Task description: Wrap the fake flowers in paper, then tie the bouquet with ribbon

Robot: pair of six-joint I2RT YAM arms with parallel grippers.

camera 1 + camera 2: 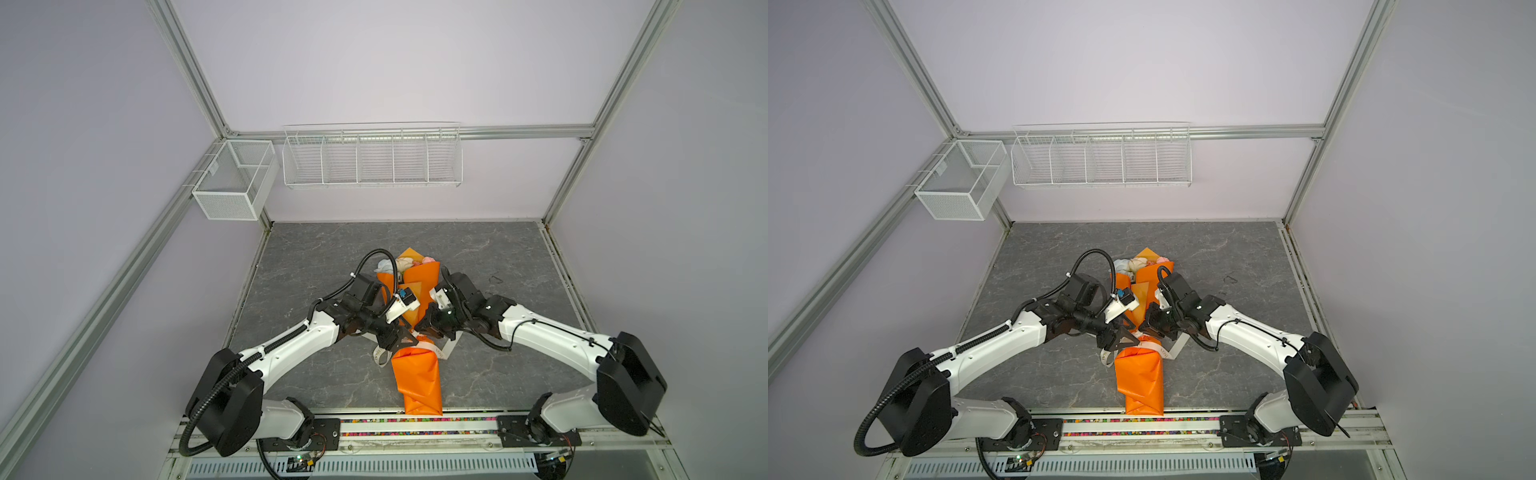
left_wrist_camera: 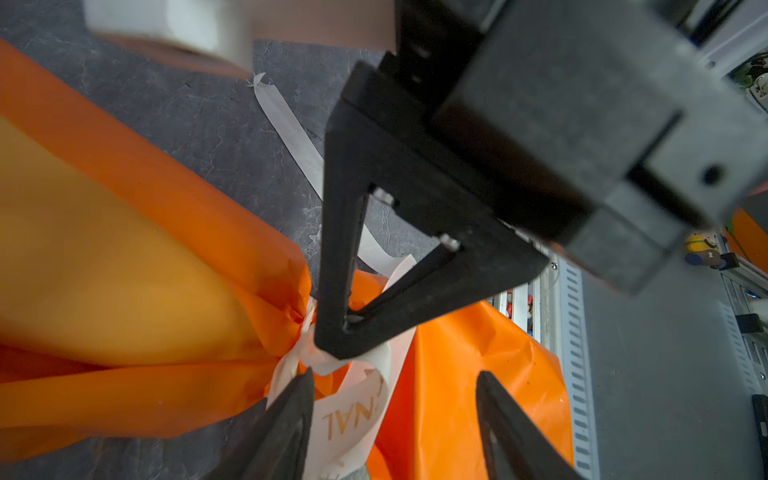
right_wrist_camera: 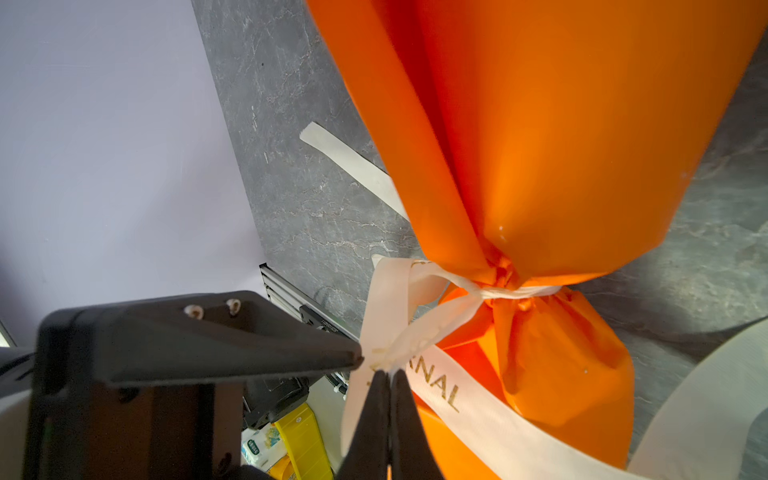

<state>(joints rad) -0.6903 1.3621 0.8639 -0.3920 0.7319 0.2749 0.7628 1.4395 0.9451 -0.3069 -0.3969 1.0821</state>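
Grey table (image 1: 519,257) bears the orange-wrapped bouquet (image 1: 417,382), lying directly below both grippers. Cream ribbon (image 3: 436,386) cinches its waist. Beside the knot (image 3: 503,291) the right gripper (image 3: 388,378) is clamped on a ribbon tail, probably for tension. The left gripper (image 2: 395,376), jaws apart, straddles the ribbon and grips nothing.

The right gripper (image 3: 388,376) partly hides the lettering on the ribbon (image 3: 478,411).

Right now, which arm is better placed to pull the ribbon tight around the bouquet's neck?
Right: the right gripper is shut on the ribbon beside the knot, while the left gripper hangs open, holding nothing.
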